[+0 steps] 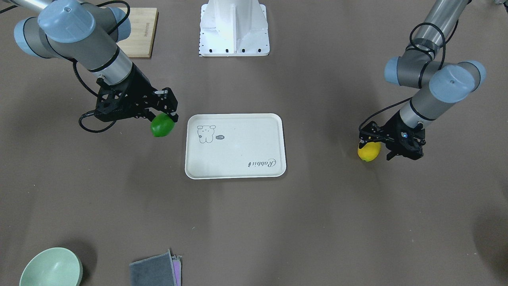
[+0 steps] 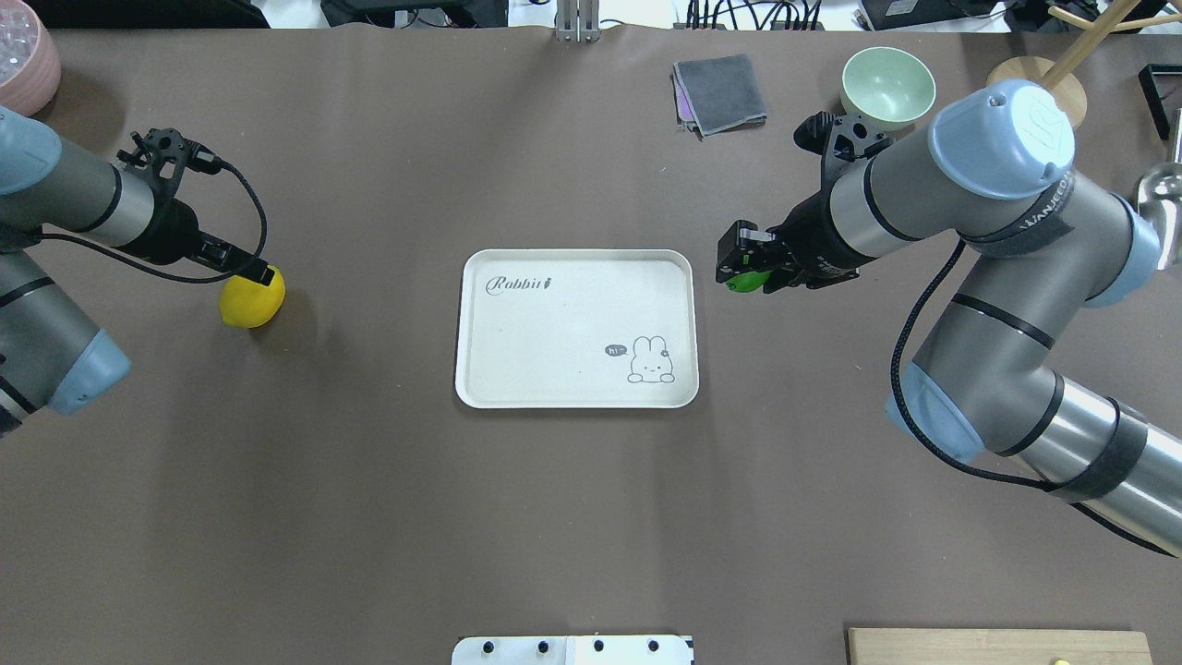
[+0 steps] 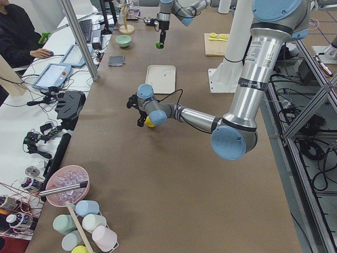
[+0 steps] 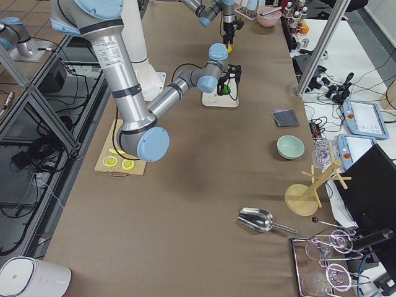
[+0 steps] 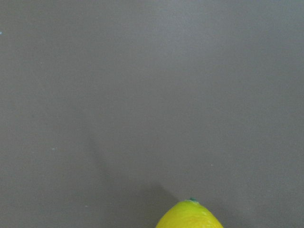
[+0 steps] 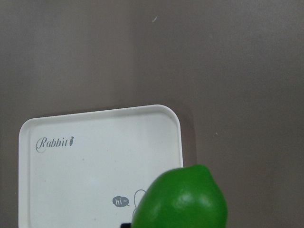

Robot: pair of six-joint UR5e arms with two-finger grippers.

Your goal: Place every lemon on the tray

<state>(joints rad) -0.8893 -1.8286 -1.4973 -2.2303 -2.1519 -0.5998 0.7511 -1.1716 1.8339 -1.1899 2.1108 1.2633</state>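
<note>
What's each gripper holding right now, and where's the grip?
Right gripper holds the green lemon by its upper side, beside the tray. Left gripper straddles the yellow lemon; whether it grips cannot be told.

Robot lab (aluminium frames (image 3: 80,39), teach pendants (image 4: 362,117))

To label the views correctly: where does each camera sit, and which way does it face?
Front-facing: across the table, facing the robot's base; left arm on view's right.
Overhead: behind the robot, looking forward and down; right arm on view's right.
Exterior left: table's end; left arm near, right far.
Exterior right: opposite end; right arm near.
Left wrist: down on table and yellow lemon; no arm.
Right wrist: green lemon before the tray; no arm.
Shared: front-facing and overhead show one tray, turned around.
</note>
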